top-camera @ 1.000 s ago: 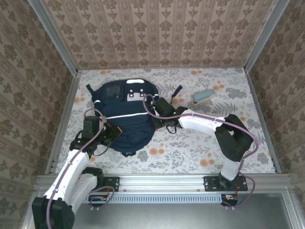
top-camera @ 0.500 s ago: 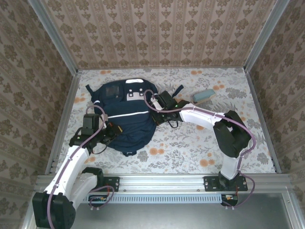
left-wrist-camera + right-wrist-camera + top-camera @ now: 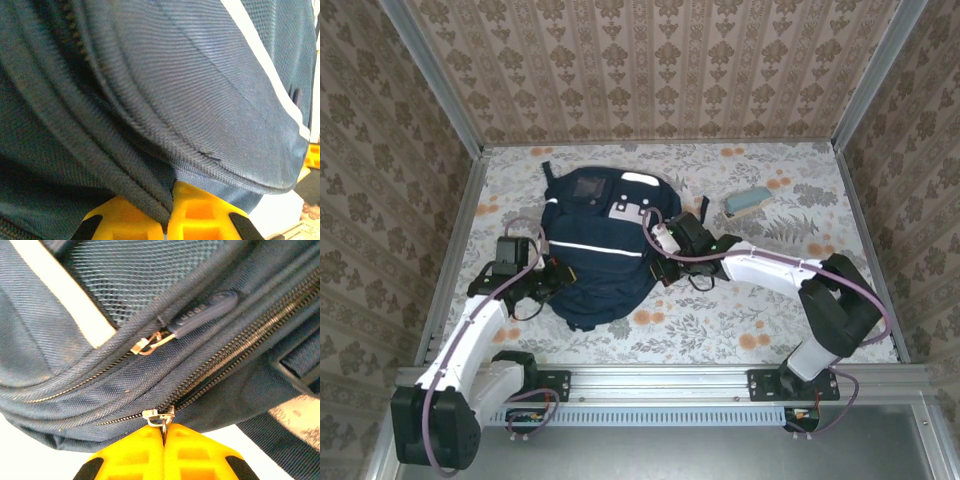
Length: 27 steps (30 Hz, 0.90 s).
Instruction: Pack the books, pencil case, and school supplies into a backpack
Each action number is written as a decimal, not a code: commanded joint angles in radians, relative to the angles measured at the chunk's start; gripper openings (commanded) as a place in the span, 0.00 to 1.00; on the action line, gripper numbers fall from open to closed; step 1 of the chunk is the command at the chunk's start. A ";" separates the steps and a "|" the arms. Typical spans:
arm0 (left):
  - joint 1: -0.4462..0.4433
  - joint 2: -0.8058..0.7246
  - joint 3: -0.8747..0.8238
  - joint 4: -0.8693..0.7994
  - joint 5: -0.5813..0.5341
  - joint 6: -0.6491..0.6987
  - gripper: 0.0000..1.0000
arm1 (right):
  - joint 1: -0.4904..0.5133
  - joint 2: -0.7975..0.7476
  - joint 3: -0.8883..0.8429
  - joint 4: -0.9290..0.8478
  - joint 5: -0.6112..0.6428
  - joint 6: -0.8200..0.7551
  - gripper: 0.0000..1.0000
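Note:
The navy backpack with a white stripe lies flat on the table, left of centre. My left gripper is at its left edge, and its yellow fingers are shut on a fold of the backpack's fabric. At the bag's right side, my right gripper is shut on a metal zipper pull. To the right of that slider the zipper teeth stand apart. The books are out of view. A small teal oblong thing, possibly the pencil case, lies at the back right.
A second zipper pull with a dark rubber tab sits just above the held one. A dark strap trails from the bag's right side. Metal rails border the flowered table.
The backpack has slid and turned to the right. My right gripper moved right and nearer with the zipper pull. The left gripper stayed on the bag's left edge, shifting slightly.

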 commanded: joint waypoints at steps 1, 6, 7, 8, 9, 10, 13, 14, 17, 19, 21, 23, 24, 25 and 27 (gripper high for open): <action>0.021 0.012 0.045 0.016 -0.031 0.040 0.04 | 0.023 -0.041 -0.025 0.029 -0.002 0.050 0.00; 0.016 -0.022 -0.003 0.093 0.017 -0.086 0.35 | 0.043 0.010 0.008 0.078 0.011 0.112 0.00; 0.013 -0.036 -0.024 0.110 0.031 -0.124 0.37 | 0.046 0.021 0.018 0.090 0.019 0.127 0.00; 0.014 -0.046 -0.043 0.125 0.044 -0.160 0.38 | 0.048 0.030 0.025 0.100 0.020 0.137 0.00; 0.012 -0.064 -0.067 0.150 0.057 -0.196 0.38 | 0.049 0.040 0.033 0.110 0.017 0.145 0.00; 0.010 -0.080 -0.088 0.166 0.062 -0.231 0.39 | 0.051 0.049 0.043 0.119 0.016 0.154 0.00; 0.003 -0.117 -0.141 0.226 0.075 -0.308 0.39 | 0.056 0.066 0.070 0.125 0.007 0.162 0.00; 0.002 -0.123 -0.150 0.238 0.079 -0.323 0.39 | 0.060 0.068 0.077 0.123 0.008 0.163 0.00; -0.017 -0.122 -0.170 0.271 0.074 -0.358 0.34 | 0.065 0.064 0.086 0.114 0.013 0.162 0.00; -0.026 -0.115 -0.172 0.271 0.058 -0.359 0.25 | 0.064 0.050 0.081 0.101 0.032 0.153 0.00; -0.026 -0.111 -0.168 0.250 0.037 -0.345 0.14 | 0.064 0.035 0.075 0.072 0.085 0.140 0.00; -0.026 -0.111 -0.166 0.228 0.022 -0.327 0.03 | 0.058 0.022 0.074 0.024 0.146 0.118 0.00; -0.026 -0.110 -0.162 0.209 0.016 -0.315 0.00 | 0.050 0.015 0.075 0.001 0.178 0.109 0.00; -0.026 -0.111 -0.158 0.190 0.011 -0.303 0.00 | 0.040 0.012 0.073 -0.016 0.202 0.101 0.00; -0.026 -0.115 -0.152 0.156 0.003 -0.279 0.00 | 0.009 0.006 0.073 -0.044 0.233 0.085 0.00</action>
